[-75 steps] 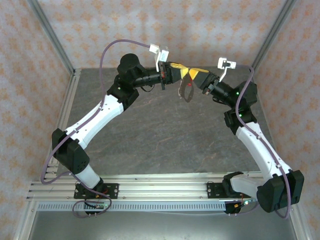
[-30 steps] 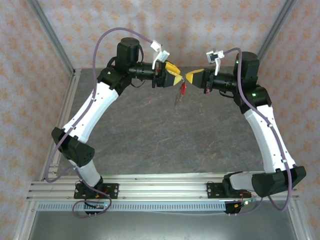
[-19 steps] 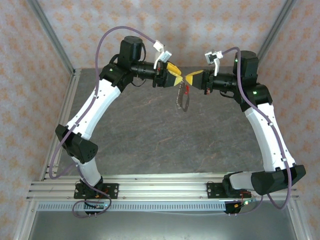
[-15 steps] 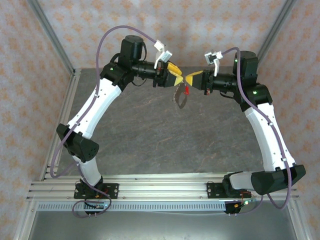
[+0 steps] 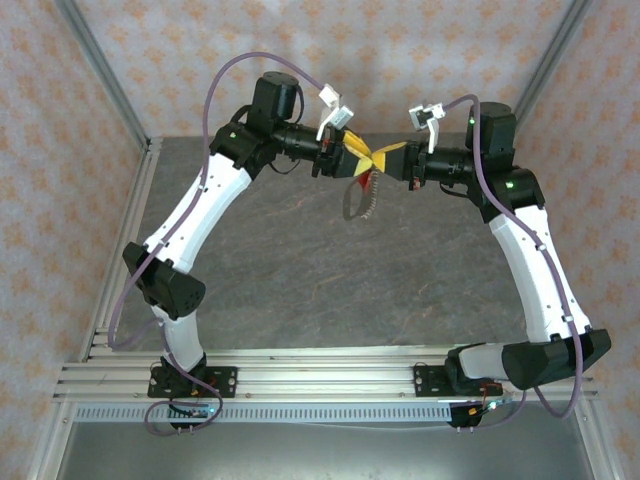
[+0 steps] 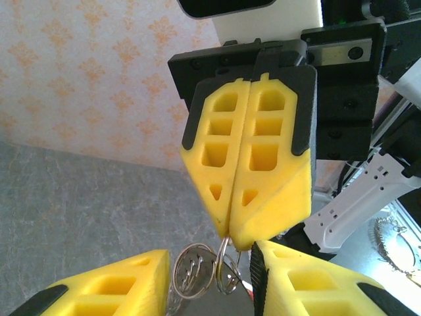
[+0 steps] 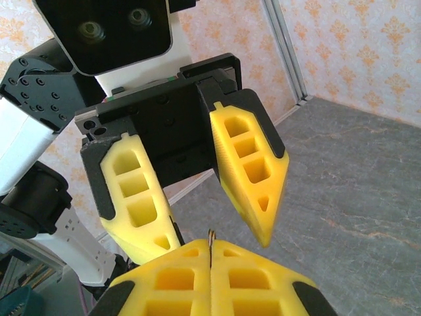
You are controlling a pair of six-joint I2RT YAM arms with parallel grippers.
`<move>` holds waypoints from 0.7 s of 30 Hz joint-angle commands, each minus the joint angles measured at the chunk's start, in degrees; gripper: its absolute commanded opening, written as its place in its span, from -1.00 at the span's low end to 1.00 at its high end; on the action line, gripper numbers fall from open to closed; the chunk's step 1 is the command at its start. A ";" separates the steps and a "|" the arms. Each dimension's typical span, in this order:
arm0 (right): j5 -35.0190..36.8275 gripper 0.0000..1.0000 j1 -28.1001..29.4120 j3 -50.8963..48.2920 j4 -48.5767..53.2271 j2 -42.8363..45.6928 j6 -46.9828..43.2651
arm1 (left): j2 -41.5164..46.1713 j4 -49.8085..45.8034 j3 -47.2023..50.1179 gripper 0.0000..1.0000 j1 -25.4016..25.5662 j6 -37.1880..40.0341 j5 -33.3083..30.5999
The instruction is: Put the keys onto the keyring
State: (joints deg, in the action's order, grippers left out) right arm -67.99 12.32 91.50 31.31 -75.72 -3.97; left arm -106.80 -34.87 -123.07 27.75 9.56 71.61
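Shiny metal keyring (image 6: 197,276); matt plastic right hand (image 6: 231,227)

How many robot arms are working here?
2. The left arm stands at the table's near left, the right arm at its near right. They meet above the far side: the right tool pinches the keyring, the left tool open around it.

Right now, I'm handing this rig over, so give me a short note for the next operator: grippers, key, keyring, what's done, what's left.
Left gripper: open, fingers either side of the keyring.
Right gripper: shut on the keyring's top loop, holding it above the table.
Red key: dangles just below the gripper tips; threaded or not, cannot tell.
Done: keyring and key are up off the table.
Left: confirm the key is on the ring, else thread it.
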 commanded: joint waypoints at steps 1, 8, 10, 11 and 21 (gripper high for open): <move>-1.89 -1.00 -0.26 1.58 -0.90 -0.13 -1.35 | -0.88 -0.82 -2.59 -0.28 0.47 0.90 1.68; -2.04 -1.00 -0.20 1.28 -1.75 -0.09 -0.67 | -2.26 -1.64 -4.22 -0.68 1.65 1.02 2.30; -1.96 -1.00 -0.24 0.97 -2.88 -0.04 0.18 | -2.35 -2.70 -4.55 -0.82 2.04 1.89 2.44; -1.97 -1.00 -0.26 0.90 -3.41 0.04 0.63 | -2.33 -2.94 -4.49 -0.87 2.20 2.04 2.41; 0.90 -0.94 -0.31 0.65 -9.20 0.71 6.18 | -1.06 3.14 -0.54 -1.00 3.35 -1.22 -1.18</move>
State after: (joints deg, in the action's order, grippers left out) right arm -67.51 11.55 91.48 29.91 -75.81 -0.91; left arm -108.25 -35.77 -125.43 28.51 10.15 72.49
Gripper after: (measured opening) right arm 0.043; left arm 0.049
